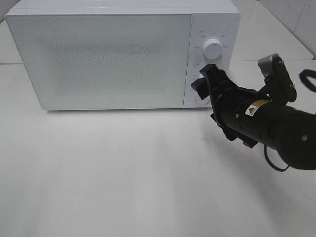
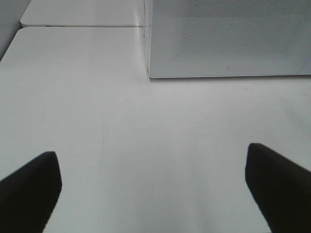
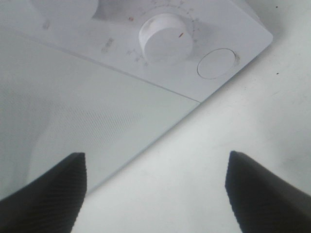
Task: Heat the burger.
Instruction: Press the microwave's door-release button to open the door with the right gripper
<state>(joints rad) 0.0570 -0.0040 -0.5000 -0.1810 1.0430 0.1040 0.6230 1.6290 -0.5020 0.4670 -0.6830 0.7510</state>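
- The black right gripper (image 1: pixel 204 79) is held spread before the boxy white microwave's (image 1: pixel 98 59) round lower dial (image 3: pixel 165 39).
- The left gripper (image 2: pixel 155 187) is held spread above the white table (image 2: pixel 146 141).
- The burger's place cannot be told.

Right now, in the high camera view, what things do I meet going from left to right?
Microwave door → upper dial → right arm. The right gripper overlaps the control panel, so I leave it out.

Bright, washed-out light makes the white tabletop (image 1: pixel 123 187) glare; the boxy white microwave (image 1: pixel 98 59) casts a thin soft shadow.
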